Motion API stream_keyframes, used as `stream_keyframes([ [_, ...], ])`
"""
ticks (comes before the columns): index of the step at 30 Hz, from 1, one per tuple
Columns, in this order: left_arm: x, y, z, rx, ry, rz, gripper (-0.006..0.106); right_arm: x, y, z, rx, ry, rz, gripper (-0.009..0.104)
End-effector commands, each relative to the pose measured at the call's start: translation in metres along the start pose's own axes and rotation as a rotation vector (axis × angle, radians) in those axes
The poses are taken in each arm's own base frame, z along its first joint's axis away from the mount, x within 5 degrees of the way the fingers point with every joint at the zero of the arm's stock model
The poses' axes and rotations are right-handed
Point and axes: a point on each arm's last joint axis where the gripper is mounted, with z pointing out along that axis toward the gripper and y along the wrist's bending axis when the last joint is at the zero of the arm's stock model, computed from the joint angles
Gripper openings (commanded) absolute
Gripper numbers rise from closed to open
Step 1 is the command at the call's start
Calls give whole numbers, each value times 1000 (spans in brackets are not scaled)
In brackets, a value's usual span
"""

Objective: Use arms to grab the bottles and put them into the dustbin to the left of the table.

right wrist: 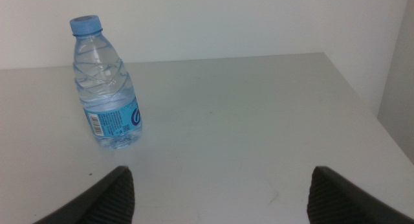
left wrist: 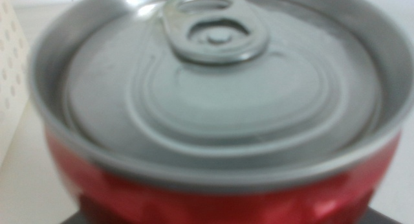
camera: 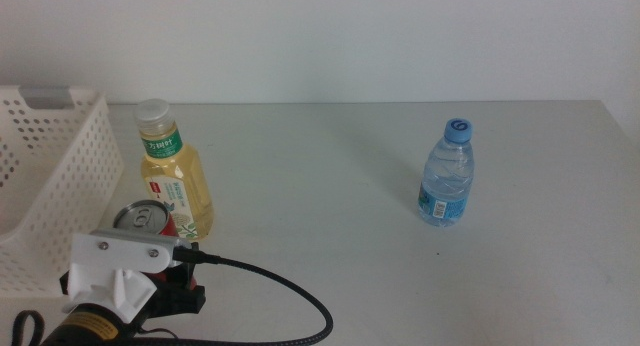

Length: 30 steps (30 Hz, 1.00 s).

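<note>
Left wrist view fills with the red can [left wrist: 213, 120] beside the tea bottle [camera: 172, 176]: left gripper [camera: 150, 286] spread unclear, right gripper [right wrist: 220, 191] apart, so lift straight toward the dustbin [camera: 50, 176], sparing that bottle.

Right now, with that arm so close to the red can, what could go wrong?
The left gripper is right at the can, which stands against the tea bottle; lifting might tip that bottle. The left wrist view is filled by the can, so alignment is hard to judge. The right gripper hangs open, short of the water bottle.
</note>
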Motion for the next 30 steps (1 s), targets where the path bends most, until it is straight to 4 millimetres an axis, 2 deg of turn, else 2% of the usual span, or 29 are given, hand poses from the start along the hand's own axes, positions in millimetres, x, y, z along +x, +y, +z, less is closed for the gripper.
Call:
stream_keyframes([
  [1,-31,0,-6,1,-231,-44,2,-11,1,-3,-4,-110,-20,94],
  [2,-33,0,-9,1,-229,-54,-2,-11,1,-3,-4,-110,-20,94],
  [10,-57,-4,-25,66,-102,-112,-2,-11,1,-3,-4,-110,-20,94],
  [13,-77,-12,-28,130,-38,-36,-2,-11,1,-3,-4,-110,-20,94],
  [18,-127,-19,-37,208,30,39,-2,-11,1,-3,-4,-110,-20,94],
  [22,-164,-3,-39,215,134,80,-2,-11,1,-3,-4,-110,-20,94],
  [30,-225,52,-36,103,428,180,-2,-11,1,-3,-4,-110,-20,94],
])
